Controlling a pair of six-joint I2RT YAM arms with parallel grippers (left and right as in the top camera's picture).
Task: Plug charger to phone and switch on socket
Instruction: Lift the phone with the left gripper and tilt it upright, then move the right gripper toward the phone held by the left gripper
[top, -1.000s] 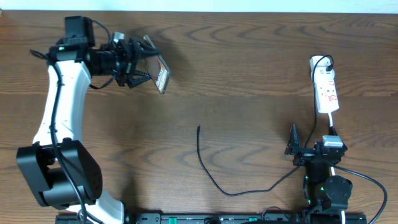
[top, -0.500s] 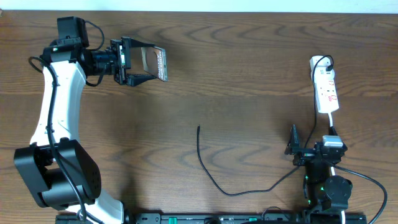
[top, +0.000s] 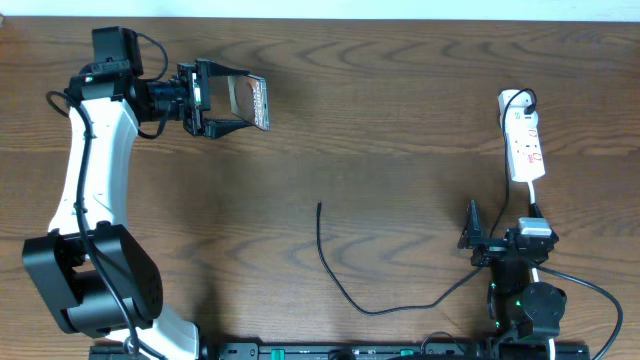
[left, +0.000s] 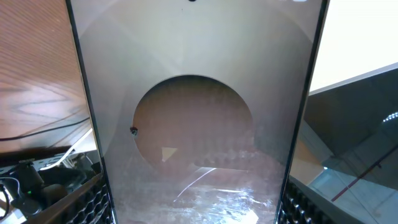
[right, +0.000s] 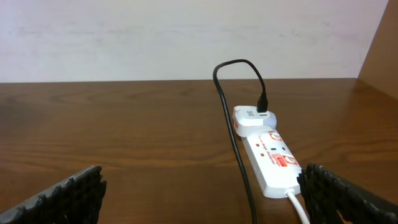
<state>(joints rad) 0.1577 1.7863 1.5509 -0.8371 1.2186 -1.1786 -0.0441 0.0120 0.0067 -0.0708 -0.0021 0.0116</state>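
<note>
My left gripper (top: 243, 99) is shut on the phone (top: 258, 102), held off the table at the upper left. The phone's flat brown-grey face with a round dark mark (left: 196, 124) fills the left wrist view between the black fingers (left: 93, 199). The charger's thin black cable lies on the wood with its plug tip (top: 319, 208) free at mid-table, far from the phone. It curves down and right toward my right arm. The socket (top: 524, 145) lies at the right; the right wrist view shows it (right: 273, 162) ahead. My right gripper (top: 500, 228) stands open and holds nothing.
A white adapter (right: 252, 119) sits plugged into the socket's far end, with the black cable (right: 236, 143) looping out of it and running back along the strip. A white cord (right: 298, 208) leaves the near end. A pale wall lies beyond the table's far edge.
The left wrist rolled and shifted slightly up, turning the phone from tilted to level. It has held still over the last half second. The right arm has not moved.
</note>
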